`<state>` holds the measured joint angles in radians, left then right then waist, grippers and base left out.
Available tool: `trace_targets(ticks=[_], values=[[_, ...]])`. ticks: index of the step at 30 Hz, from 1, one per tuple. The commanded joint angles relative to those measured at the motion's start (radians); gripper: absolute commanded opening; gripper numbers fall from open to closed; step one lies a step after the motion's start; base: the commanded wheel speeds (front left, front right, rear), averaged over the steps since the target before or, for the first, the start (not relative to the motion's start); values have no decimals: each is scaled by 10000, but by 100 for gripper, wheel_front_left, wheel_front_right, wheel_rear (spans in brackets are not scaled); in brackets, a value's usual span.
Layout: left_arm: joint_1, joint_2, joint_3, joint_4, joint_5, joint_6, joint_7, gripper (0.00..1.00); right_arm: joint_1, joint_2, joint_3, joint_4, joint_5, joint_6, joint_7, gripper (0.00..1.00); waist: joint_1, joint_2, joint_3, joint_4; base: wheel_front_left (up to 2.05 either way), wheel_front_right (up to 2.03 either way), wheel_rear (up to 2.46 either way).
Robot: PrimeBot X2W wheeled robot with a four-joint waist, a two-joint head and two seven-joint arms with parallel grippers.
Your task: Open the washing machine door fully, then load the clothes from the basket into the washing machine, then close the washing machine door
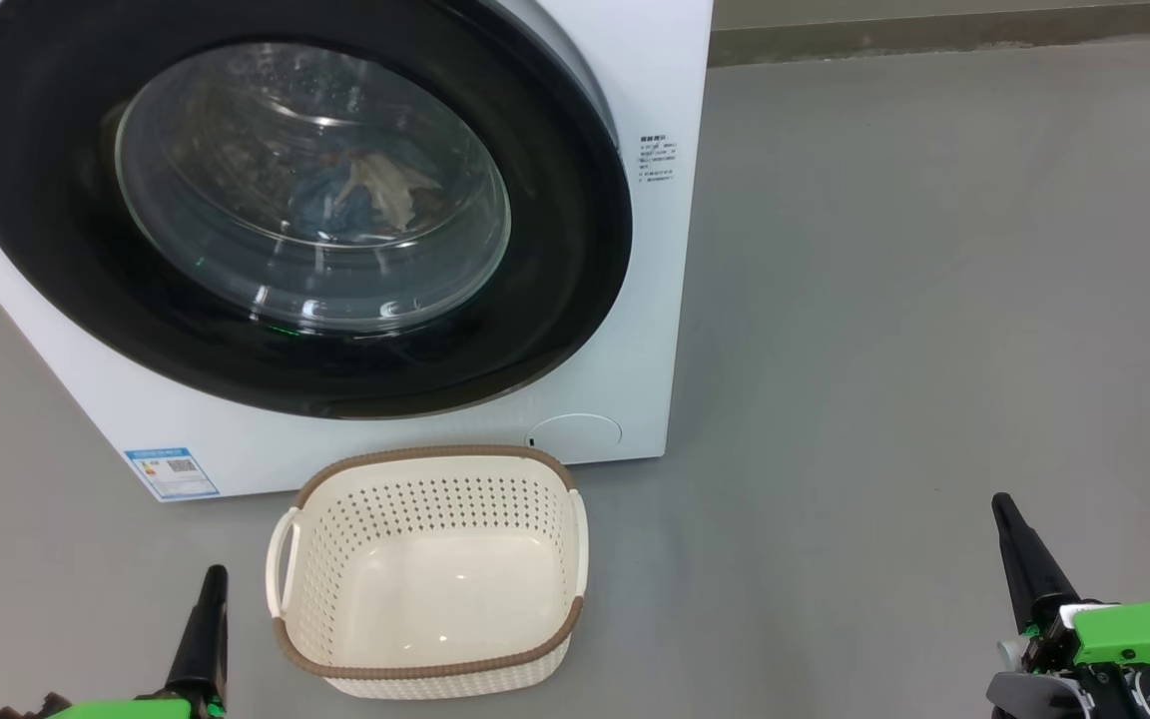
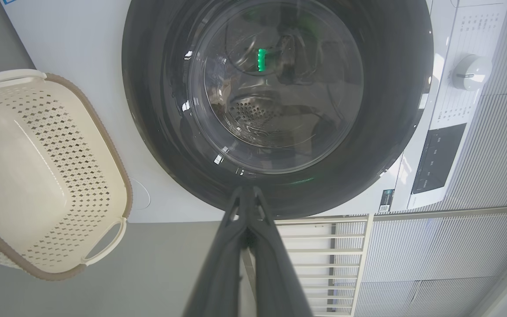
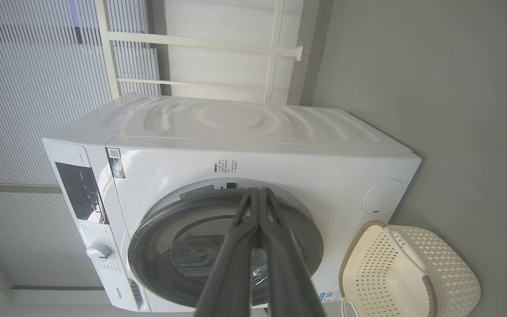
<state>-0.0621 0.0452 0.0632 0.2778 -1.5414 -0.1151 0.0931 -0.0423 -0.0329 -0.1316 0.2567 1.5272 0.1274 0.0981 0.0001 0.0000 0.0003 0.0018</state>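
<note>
Clothes (image 1: 365,195) are lying inside the washing machine (image 1: 655,300) behind the closed washing machine door (image 1: 555,300), basket (image 1: 415,504) sitting empty, left gripper (image 1: 211,584) and right gripper (image 1: 1006,514) pinched together, empty; door possibly resting unlatched, risking swinging open.

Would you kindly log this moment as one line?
washing machine door shut | clothes in drum | basket empty | left gripper shut | right gripper shut

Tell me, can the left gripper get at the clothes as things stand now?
Probably not: the clothes lie behind the closed washing machine door, which blocks the left gripper.
</note>
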Motion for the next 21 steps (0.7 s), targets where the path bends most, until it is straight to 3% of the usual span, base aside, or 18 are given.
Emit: trace_targets(ticks=[1,5,21], values=[[-413,85,381,-309,-275,-79,93,0,-541,-163,176,-190,340,33,94,0,-1,0,6,-4,0,0,0],[-460,52,510,-321,-650,-152,204,0,-652,-173,178,-122,796,33,150,0,-1,0,27,-18,0,0,0],[-461,51,513,-323,-667,-155,207,0,-656,-173,178,-119,814,33,151,0,-1,0,28,-18,0,0,0]])
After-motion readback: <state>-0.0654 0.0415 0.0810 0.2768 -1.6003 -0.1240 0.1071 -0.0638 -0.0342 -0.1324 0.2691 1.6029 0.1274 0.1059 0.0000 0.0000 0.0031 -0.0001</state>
